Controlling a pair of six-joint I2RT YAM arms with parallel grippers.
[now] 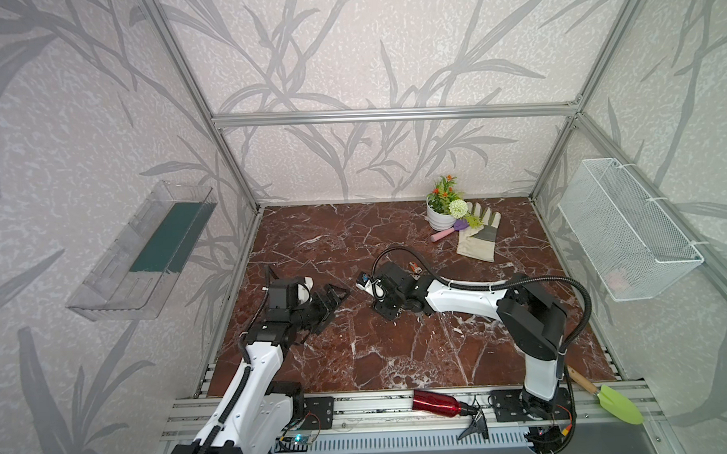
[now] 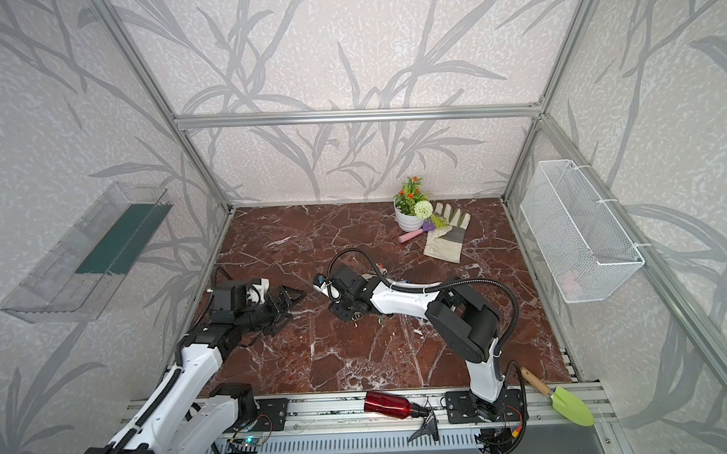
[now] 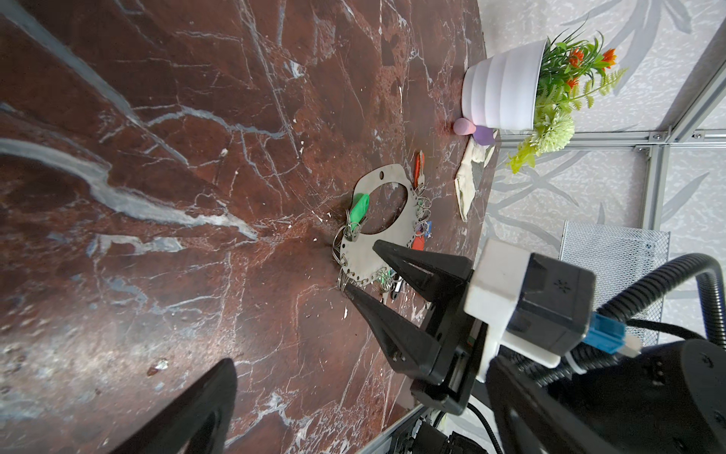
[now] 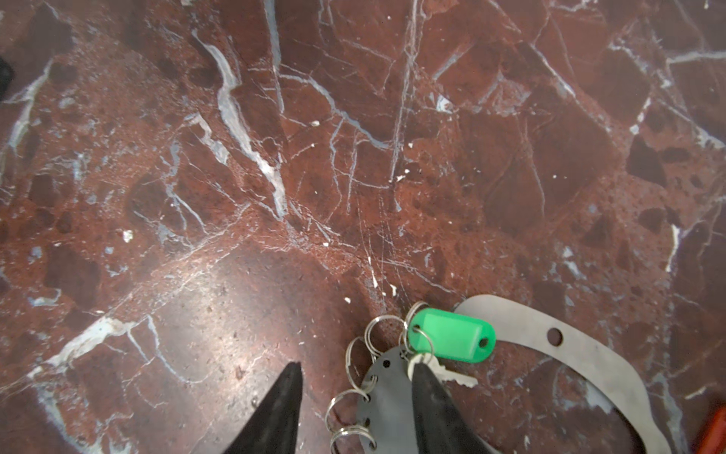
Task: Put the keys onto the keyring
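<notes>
The keyring [image 4: 522, 326] is a flat grey plate with a large cut-out, lying on the marble table; its rim [image 3: 365, 251] carries split rings and coloured tags. A green tag [image 4: 451, 340] with a small silver key [image 4: 455, 377] hangs on one ring. My right gripper [image 4: 357, 367] is open and straddles the plate's ringed rim: one finger lies over the plate by the silver key, the other over bare table. A loose red-orange key [image 3: 419, 169] lies beside the plate's far side. My left gripper [image 1: 335, 304] is open and empty, left of the keyring.
At the back right stand a white flower pot [image 1: 440, 217], a work glove [image 1: 478, 236] and a pink-handled tool [image 1: 443, 233]. On the front rail lie a red bottle [image 1: 436, 402] and a green trowel [image 1: 619, 402]. A wire basket [image 1: 628, 231] hangs on the right wall.
</notes>
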